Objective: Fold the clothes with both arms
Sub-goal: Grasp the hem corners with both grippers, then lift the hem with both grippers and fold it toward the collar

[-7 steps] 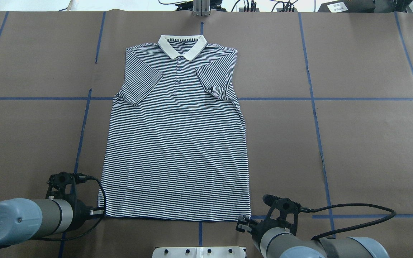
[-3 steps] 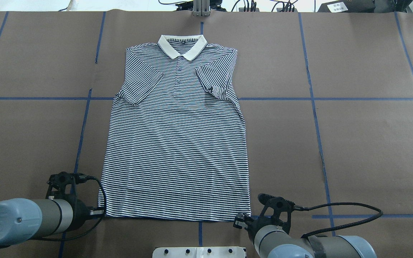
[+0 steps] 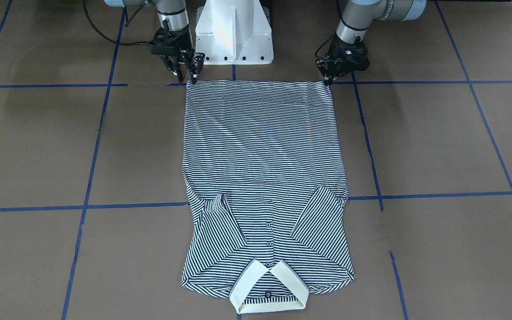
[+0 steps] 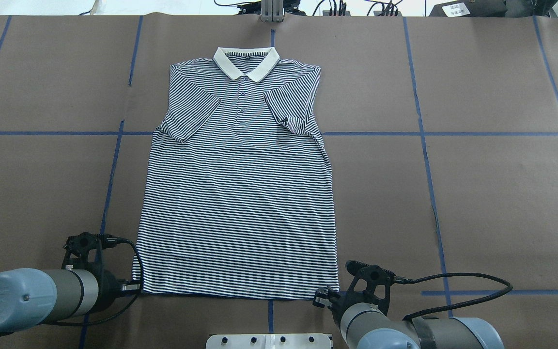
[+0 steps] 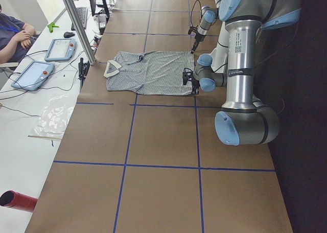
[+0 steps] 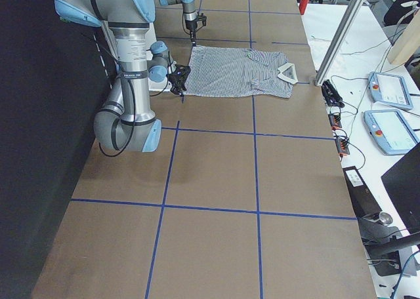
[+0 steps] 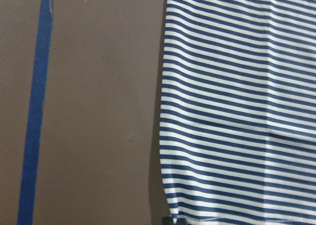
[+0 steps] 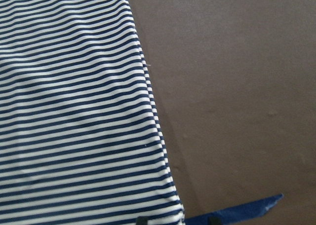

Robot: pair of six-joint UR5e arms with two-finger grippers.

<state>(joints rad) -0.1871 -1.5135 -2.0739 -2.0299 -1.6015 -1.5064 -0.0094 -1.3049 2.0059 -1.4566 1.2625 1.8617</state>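
Observation:
The striped polo shirt [image 4: 240, 203] lies flat and face up on the brown table, cream collar [image 4: 246, 63] far from me, both sleeves folded in over the chest. My left gripper [image 4: 132, 287] sits at the hem's left corner, low on the table. In the front view [image 3: 327, 81] its fingers come to a point on that corner, and its wrist view [image 7: 170, 221] shows one dark tip on the hem. My right gripper [image 4: 325, 296] is at the hem's right corner. Its two fingertips [image 8: 142, 219] stand apart, either side of the corner.
The white pedestal base [image 3: 234, 31] stands just behind the hem. Blue tape lines [image 4: 109, 184] cross the brown table. In the left side view a bench holds pendants [image 5: 31, 74] beside a seated operator [image 5: 15, 36], and a metal post [image 5: 76, 23] stands at the table's far edge.
My right gripper has come down slightly and is closing at the hem's right corner. The left arm and the shirt have not moved.

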